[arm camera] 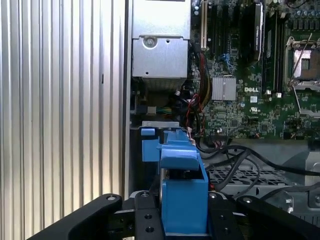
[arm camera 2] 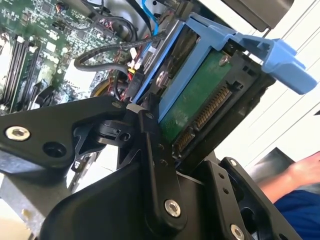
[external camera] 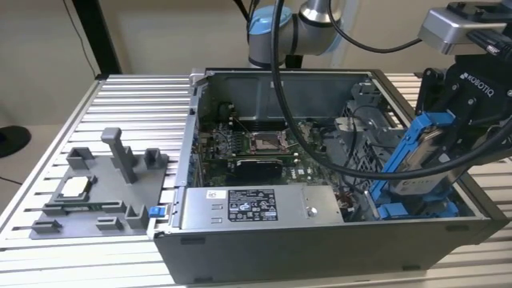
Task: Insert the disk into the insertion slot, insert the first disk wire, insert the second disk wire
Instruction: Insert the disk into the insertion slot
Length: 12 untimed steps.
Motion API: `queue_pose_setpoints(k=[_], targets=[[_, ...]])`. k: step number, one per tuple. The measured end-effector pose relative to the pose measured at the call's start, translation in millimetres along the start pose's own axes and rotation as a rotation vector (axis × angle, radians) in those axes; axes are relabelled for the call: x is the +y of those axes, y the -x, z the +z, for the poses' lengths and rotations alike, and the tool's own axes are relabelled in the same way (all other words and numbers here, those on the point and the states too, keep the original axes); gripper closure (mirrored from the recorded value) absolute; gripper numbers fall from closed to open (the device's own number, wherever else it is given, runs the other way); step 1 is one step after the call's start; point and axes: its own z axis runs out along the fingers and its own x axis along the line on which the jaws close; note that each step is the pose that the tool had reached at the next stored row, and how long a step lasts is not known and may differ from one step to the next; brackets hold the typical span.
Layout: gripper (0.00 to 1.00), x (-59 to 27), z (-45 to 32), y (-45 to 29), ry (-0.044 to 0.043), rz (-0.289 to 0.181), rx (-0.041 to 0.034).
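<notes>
Slatted counter carries the open computer case. We mark the insertion slot at the case's 4 o'clock corner in the exterior view. The disk hangs tilted over it, lower end near the slot mouth, not seated. The tool pinches the disk across its broad flat faces. We judge it stiff, fairly heavy, and fragile at the bare circuit board and connector. A person's hand shows in the second wrist view.
</notes>
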Motion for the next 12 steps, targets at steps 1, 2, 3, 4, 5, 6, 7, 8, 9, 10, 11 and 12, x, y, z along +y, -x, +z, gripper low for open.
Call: queue_pose_setpoints(k=[1, 2, 3, 4, 5, 6, 7, 8, 9, 10, 11, 12], targets=[[1.0, 0.0, -0.5, 0.0, 0.001, 0.0, -0.0004], [1.0, 0.0, -0.7, 0.0, 0.0026, 0.0, -0.0002], [1.0, -0.1, -0.7, 0.0, 0.004, 0.0, 0.0006], [1.0, -0.1, -0.9, 0.0, 0.0049, 0.0, 0.0013], [1.0, -0.1, -0.9, 0.0, 0.0049, 0.0, 0.0014], [1.0, -0.2, -0.7, 0.0, 0.0049, 0.0, 0.0015], [1.0, -0.2, -0.4, 0.1, 0.0049, 0.0, 0.0014], [1.0, -0.3, 0.0, 0.1, 0.0049, 0.0, 0.0014], [1.0, -0.4, 0.7, 0.0, 0.0049, 0.0, 0.0014], [1.0, -0.4, 1.2, 0.0, 0.0049, 0.0, 0.0016], [1.0, -0.5, 2.1, 0.0, 0.0049, 0.0, 0.0015], [1.0, -0.6, 3.3, 0.0, 0.0049, 0.0, 0.0013]])
